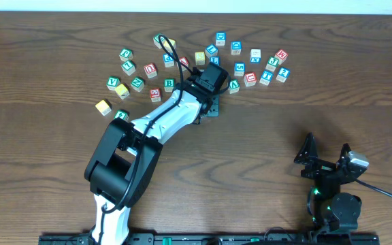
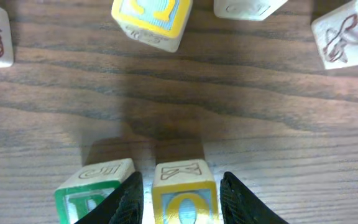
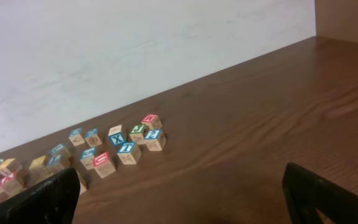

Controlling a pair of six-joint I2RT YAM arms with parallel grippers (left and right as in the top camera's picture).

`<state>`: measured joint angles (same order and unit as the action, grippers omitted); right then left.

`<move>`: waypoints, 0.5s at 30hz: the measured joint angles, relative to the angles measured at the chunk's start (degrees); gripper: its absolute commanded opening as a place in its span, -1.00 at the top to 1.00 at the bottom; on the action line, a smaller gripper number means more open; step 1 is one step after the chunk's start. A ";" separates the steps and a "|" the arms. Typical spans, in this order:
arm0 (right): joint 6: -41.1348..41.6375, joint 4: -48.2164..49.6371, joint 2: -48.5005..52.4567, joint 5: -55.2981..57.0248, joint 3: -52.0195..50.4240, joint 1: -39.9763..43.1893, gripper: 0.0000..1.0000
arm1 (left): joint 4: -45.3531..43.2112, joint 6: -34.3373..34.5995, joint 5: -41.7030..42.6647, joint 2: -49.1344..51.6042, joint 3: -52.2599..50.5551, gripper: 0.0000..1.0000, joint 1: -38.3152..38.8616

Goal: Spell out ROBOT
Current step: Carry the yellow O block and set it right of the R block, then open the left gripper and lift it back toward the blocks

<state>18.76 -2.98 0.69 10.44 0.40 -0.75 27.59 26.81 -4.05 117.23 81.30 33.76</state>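
straddling yellow o block [image 2: 185,194] w/ our left gripper [image 2: 182,182], can't tell if gripping; right gripper [image 1: 327,152] spread wide, near right.

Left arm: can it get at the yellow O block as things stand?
Likely yes: the left gripper has open jaws flanking the yellow O block; the green block beside it sits outside them.

dark wood table [image 1: 318,102], pale wall [image 3: 135,50] behind.
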 measured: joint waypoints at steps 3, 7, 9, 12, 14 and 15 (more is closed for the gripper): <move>0.00 0.00 0.00 0.00 0.00 0.00 -0.99 | -0.66 -0.07 0.00 0.00 0.07 0.19 0.00; 0.00 0.00 0.00 0.00 0.00 0.00 -0.99 | 1.49 -1.92 -0.02 0.00 1.66 0.19 -0.02; 0.00 0.00 0.00 0.02 0.00 0.00 -0.98 | 3.13 -3.15 0.00 -0.17 3.69 0.19 -0.13; 0.00 0.00 0.00 0.00 0.00 0.00 -0.99 | 5.70 -4.42 -0.04 -1.86 6.43 0.19 -0.57; 0.00 0.00 0.00 0.00 0.00 0.00 -0.98 | 7.61 -4.83 -0.22 -3.80 8.02 0.20 -0.96; 0.00 0.00 0.00 0.02 0.00 0.00 -0.99 | 8.41 -4.98 -0.26 -4.90 8.46 0.19 -1.16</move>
<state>18.76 -2.98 0.69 10.46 0.40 -0.75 36.01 21.82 -4.32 112.33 89.76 32.60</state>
